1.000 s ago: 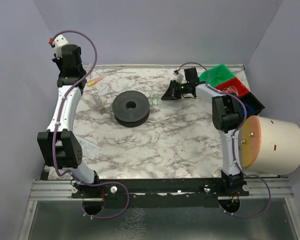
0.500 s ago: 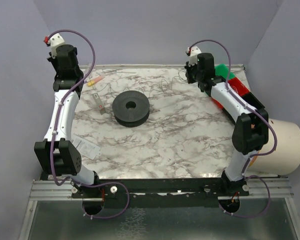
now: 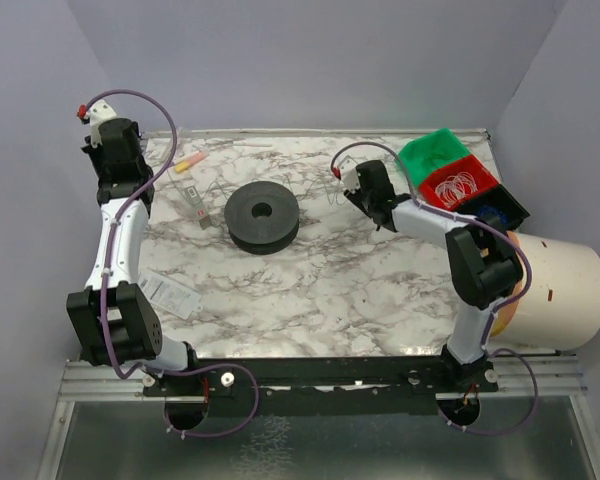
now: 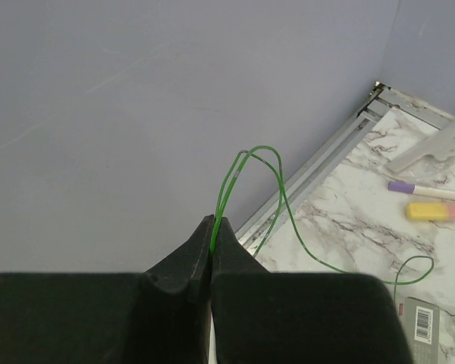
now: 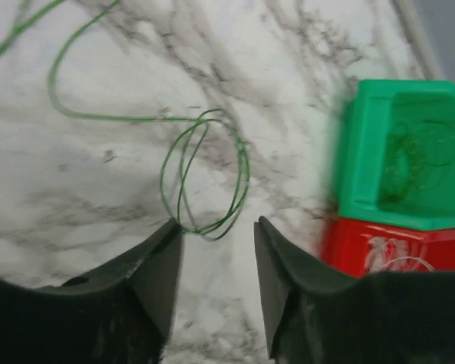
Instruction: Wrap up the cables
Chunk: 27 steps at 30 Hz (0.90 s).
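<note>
Now our left gripper (image 4: 214, 221) clamps the green cable (image 4: 258, 147) near the wall (image 4: 136, 114) — our right gripper (image 5: 217, 224) gapes over a loop (image 5: 244, 168) beside the bin (image 5: 360, 159).

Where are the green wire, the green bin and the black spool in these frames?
green wire (image 5: 243, 155), right wrist view, right side of its loop.
green bin (image 5: 387, 214), right wrist view, wall nearest the camera.
black spool (image 3: 242, 212), top external view, upper face left of its hole.
</note>
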Each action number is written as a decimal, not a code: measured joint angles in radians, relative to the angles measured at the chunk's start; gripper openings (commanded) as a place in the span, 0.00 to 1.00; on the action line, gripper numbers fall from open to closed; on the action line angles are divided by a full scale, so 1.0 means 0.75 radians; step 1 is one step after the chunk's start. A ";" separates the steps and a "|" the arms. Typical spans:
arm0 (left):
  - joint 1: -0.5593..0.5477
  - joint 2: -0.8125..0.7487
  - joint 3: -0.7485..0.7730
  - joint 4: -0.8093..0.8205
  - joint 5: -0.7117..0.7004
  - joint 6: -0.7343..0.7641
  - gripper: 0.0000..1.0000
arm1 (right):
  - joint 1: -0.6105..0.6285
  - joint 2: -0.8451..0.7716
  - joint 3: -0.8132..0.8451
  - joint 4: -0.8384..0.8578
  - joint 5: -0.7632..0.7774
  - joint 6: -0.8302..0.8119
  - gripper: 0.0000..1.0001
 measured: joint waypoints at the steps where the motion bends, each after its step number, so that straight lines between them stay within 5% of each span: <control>1: 0.010 -0.006 -0.006 0.005 0.005 0.001 0.00 | -0.010 -0.026 0.014 -0.062 -0.073 0.022 0.62; 10: 0.013 -0.040 -0.035 0.008 0.075 -0.033 0.00 | -0.037 -0.198 0.153 -0.409 -0.691 0.164 0.70; 16: 0.013 -0.040 -0.063 0.007 0.105 -0.063 0.00 | -0.280 -0.197 0.207 -0.520 -0.950 0.287 0.68; 21: 0.013 -0.040 -0.075 0.005 0.125 -0.088 0.00 | -0.490 -0.197 0.191 -0.521 -1.049 0.352 0.65; 27: 0.013 -0.040 -0.077 0.002 0.142 -0.108 0.00 | -0.483 -0.155 0.128 -0.495 -1.066 0.376 0.63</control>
